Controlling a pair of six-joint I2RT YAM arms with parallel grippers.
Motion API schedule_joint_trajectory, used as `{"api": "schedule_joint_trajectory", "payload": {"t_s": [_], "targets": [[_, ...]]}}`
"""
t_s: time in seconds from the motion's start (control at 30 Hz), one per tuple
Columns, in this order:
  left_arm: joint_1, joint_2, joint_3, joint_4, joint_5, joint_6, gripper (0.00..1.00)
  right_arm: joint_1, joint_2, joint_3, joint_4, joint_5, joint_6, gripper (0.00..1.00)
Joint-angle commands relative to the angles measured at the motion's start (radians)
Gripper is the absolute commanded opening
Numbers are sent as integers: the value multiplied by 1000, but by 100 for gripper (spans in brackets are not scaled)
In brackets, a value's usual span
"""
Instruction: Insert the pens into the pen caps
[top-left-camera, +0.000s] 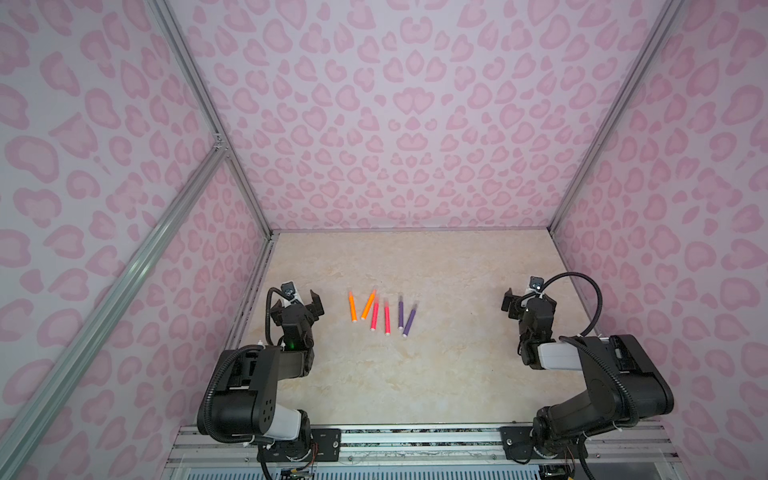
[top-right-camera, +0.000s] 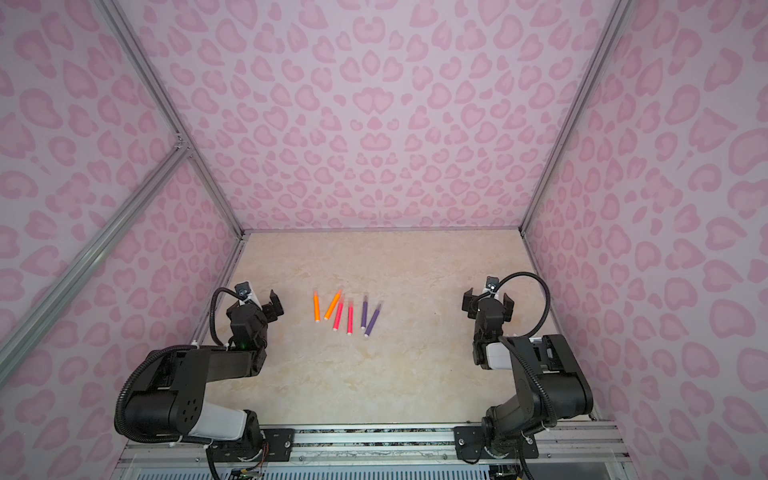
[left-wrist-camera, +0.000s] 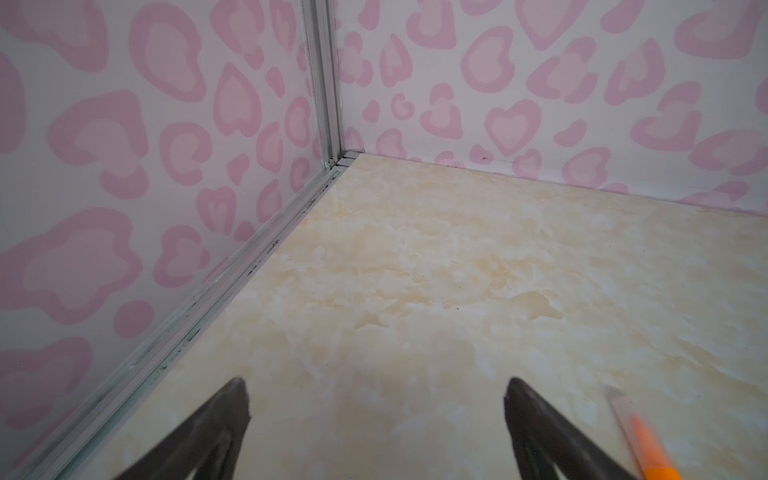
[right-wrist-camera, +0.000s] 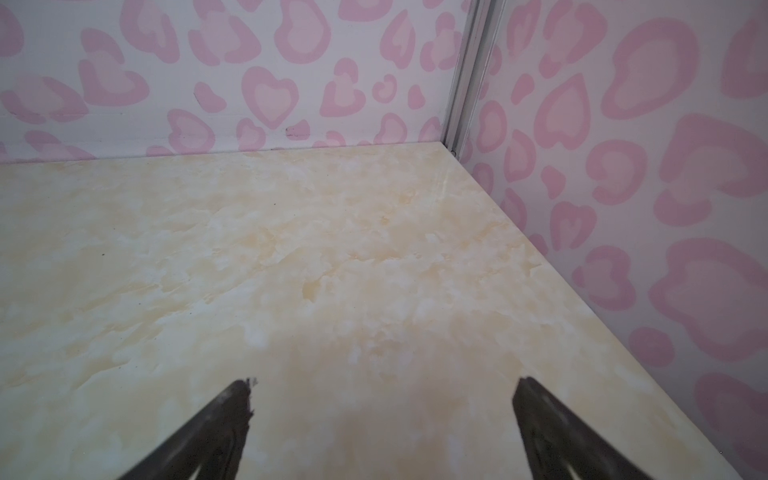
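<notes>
Orange, pink-red and purple pens (top-left-camera: 380, 312) lie on the table (top-left-camera: 436, 374) in both top views, long axes roughly 12-to-6, white ends at 6. They sit at 3 o'clock of the left gripper (top-left-camera: 300, 301), nearer it than the right gripper (top-left-camera: 528, 298); both spread, empty. Left wrist: jaws wide, orange pen (left-wrist-camera: 648, 451) just beside them, faint clear cap (left-wrist-camera: 619, 400) seemingly over its tip; right wrist: jaws wide, only table below; no readable writing anywhere.
</notes>
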Motion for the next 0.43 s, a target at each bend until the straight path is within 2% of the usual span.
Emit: {"api": "schedule_joint_trajectory", "payload": {"t_s": [0.0,0.4], "targets": [[2,4,6,30,25,-4,98,-1,1,2,5,5,9,99],[2,8,16,20,28,-6,98,-1,0,0,6,5,9,99]]}}
